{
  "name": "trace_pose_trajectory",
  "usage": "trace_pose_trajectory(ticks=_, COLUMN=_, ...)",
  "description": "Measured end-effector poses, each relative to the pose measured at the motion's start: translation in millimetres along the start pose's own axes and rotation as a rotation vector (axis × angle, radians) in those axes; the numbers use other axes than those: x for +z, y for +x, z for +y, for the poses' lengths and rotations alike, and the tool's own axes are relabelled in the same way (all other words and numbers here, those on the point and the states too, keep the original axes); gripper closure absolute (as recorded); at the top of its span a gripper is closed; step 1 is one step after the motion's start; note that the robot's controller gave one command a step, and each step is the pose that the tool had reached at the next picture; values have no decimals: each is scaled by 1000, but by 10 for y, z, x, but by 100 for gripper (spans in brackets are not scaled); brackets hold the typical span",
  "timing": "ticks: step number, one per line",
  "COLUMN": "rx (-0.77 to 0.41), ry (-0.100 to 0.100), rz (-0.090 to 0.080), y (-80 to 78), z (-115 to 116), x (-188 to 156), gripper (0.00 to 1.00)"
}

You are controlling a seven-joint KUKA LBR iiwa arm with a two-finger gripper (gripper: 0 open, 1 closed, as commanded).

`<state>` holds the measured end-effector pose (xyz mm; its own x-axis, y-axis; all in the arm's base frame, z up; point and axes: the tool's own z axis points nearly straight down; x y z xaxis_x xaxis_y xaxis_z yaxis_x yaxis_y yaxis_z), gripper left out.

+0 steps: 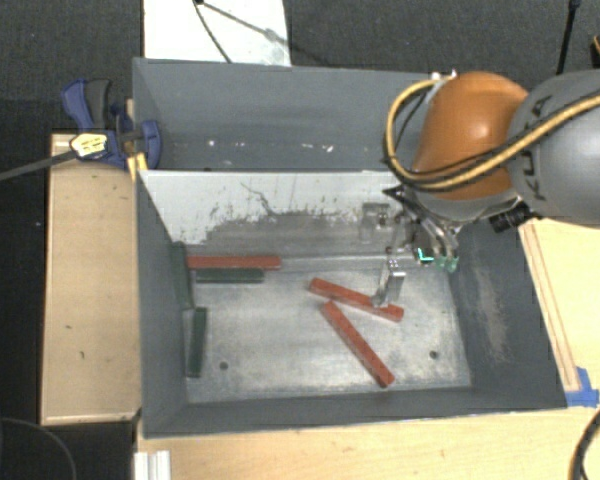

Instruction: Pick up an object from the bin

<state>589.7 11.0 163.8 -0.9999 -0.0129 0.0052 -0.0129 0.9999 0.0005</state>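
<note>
My gripper [387, 294] hangs low in the right half of the bin, its tip right at the right end of a red flat stick [345, 296] that lies slanted on the floor. Whether it touches the stick I cannot tell. A second red stick [357, 344] lies just in front of the first, running diagonally toward the bin's front right. Nothing is visibly lifted off the floor.
Against the back left lies another red stick [233, 262] with a dark green one [228, 277] beside it. Two more dark green sticks [193, 341] [180, 271] lie along the left wall. The arm's orange cover and cables hang over the back right corner.
</note>
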Motion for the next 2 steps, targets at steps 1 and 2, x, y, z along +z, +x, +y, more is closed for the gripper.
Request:
trace_pose_trajectory(ticks=1, rx=281, ry=-1, rz=-3, y=170, z=-126, x=873, gripper=0)
trace_pose_trajectory(ticks=2, rx=279, ry=-1, rz=-7, y=159, z=-125, x=858, gripper=100)
